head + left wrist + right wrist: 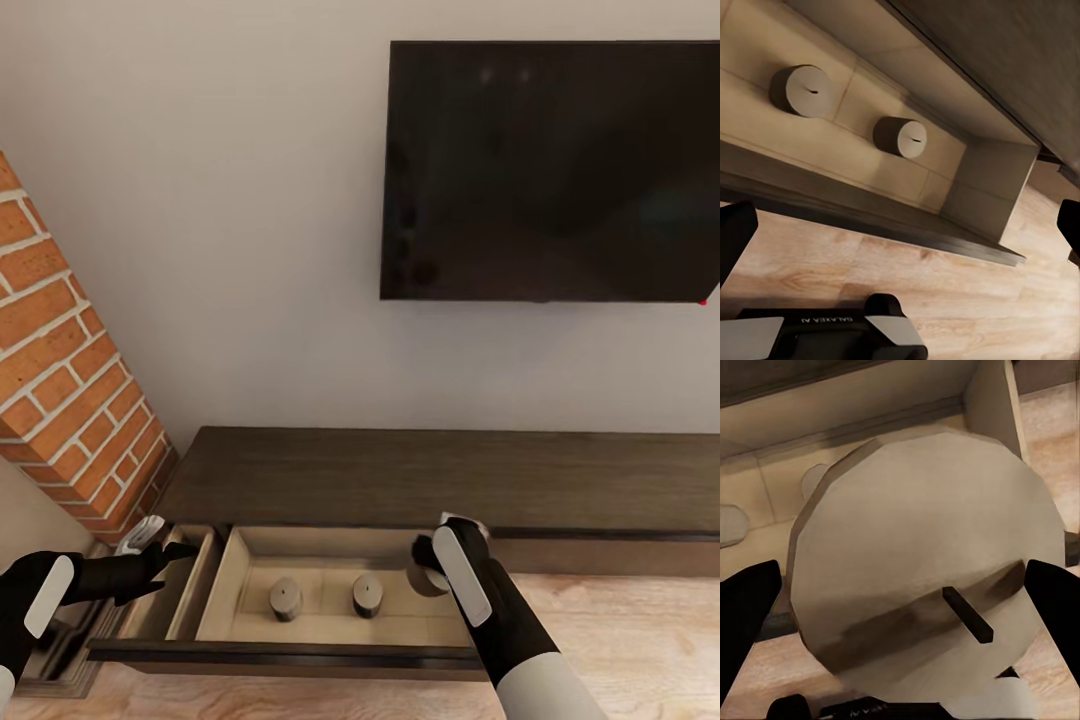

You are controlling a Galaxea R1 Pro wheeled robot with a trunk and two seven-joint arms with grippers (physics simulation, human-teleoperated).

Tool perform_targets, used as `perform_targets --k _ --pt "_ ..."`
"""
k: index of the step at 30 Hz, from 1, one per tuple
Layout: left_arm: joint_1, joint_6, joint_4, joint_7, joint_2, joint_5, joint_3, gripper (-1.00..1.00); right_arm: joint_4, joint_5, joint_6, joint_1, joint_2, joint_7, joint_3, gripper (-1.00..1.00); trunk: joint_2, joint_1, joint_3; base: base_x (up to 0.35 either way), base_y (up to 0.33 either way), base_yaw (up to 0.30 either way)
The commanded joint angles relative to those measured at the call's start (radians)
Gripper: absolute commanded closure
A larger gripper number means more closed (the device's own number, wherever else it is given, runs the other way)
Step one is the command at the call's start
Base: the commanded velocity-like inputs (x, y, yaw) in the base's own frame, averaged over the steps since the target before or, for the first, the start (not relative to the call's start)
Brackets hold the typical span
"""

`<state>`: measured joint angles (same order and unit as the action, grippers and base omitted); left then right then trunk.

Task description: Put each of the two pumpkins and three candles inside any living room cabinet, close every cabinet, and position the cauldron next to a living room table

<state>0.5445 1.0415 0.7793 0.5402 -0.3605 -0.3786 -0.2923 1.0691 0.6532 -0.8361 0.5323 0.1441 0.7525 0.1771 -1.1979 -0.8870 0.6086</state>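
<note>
**Third candle held over the open drawer**

I am at the long dark cabinet (440, 475) under a wall-mounted TV (550, 170), with a brick column (70, 390) to my left. One drawer (250, 570) is pulled out, its pale inside showing. Two candles already stand upright in it, apart from each other: one (286, 597) nearer my left, one (367, 594) nearer the middle.

My right gripper (432, 558) is clenched on a third candle (919, 592), above the drawer's right end. In the right wrist view its flat top and short dark wick face the camera, with my two dark fingers (1054, 592) pressed on either side.

My left gripper (175, 553) hangs by the drawer's left end, holding nothing. Its fingers (735, 232) stand wide apart in the left wrist view, above the wood floor (945, 285).

I judge this as the candle-placing step. Next I should lower the candle onto the bare floor of the drawer, right of the other two, then let go. The pumpkins, the drawer closing and the cauldron look still to do.
</note>
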Motion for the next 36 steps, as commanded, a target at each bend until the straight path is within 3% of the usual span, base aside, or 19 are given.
perform_targets --k 1,8,15,23,30,36 --pt "0.0 0.001 0.0 0.0 0.0 0.0 0.0 -1.0 -0.002 0.001 0.016 0.0 -0.002 -0.001 0.0 1.0 -0.007 -0.004 0.003 0.0 0.0 0.0" --pt "0.0 0.003 0.0 0.015 -0.003 -0.002 -0.001 -1.0 -0.089 -0.002 0.059 0.0 -0.004 -0.002 -0.003 1.0 -0.056 -0.031 0.025 0.0 0.0 0.0" --pt "-0.002 0.002 -0.001 0.194 -0.006 0.006 0.004 -1.0 -0.109 -0.004 0.062 0.0 -0.002 -0.001 -0.004 1.0 -0.105 -0.058 0.047 0.0 0.0 0.0" --pt "-0.006 0.003 -0.002 0.238 -0.006 0.0 0.005 -1.0 -0.11 -0.004 0.073 0.0 0.003 -0.002 -0.004 1.0 -0.161 -0.088 0.072 0.0 0.0 0.0" --pt "-0.013 0.003 -0.002 0.378 -0.01 0.007 0.005 -1.0 -0.122 -0.004 0.14 0.003 0.004 -0.002 -0.004 1.0 -0.21 -0.115 0.094 0.0 0.0 0.0" --pt "-0.012 0.003 -0.002 0.405 -0.011 0.004 0.005 -1.0 -0.133 -0.006 0.149 0.003 0.006 -0.003 -0.004 1.0 -0.252 -0.138 0.113 0.0 0.0 0.0"
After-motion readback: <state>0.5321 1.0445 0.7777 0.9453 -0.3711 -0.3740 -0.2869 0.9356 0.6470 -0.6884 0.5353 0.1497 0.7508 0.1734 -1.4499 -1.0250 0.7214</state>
